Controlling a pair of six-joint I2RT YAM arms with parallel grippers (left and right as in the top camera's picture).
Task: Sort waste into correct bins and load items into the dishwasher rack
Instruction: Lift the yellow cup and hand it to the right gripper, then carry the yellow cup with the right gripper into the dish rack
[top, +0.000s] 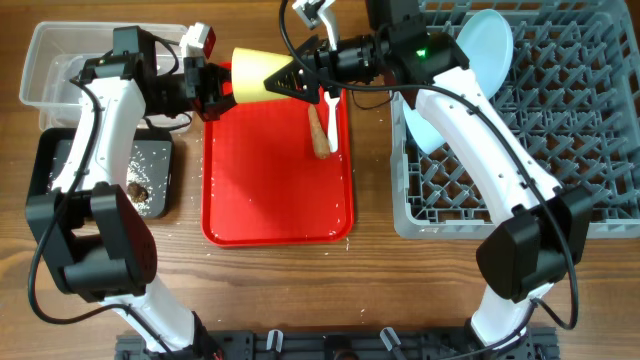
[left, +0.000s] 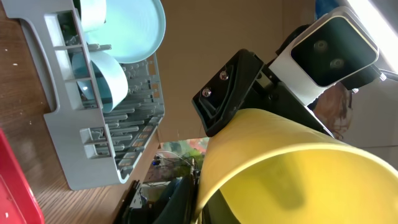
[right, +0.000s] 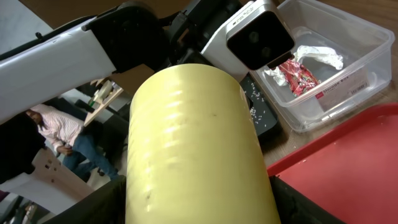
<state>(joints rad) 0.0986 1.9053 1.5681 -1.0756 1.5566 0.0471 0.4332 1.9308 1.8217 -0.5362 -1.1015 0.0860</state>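
Yellow cup (top: 256, 76), tapered, faintly ridged

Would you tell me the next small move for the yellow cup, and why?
Probably the right gripper should clamp the yellow cup at its narrow end before the left gripper releases. The cup hangs above the red tray's edge between both; the right fingers flank it, grip unclear, and the dishwasher rack lies on the right arm's side.

A flat red plastic serving tray (top: 275, 190) lies on a brown wooden table (top: 420, 290), with bare wood grain on every side of it. In front of the tray, a black rail (top: 330, 345) runs along the table's near edge. Far behind the tray, the right wrist view shows a blurred person in a pale top and blue jeans (right: 68, 134).
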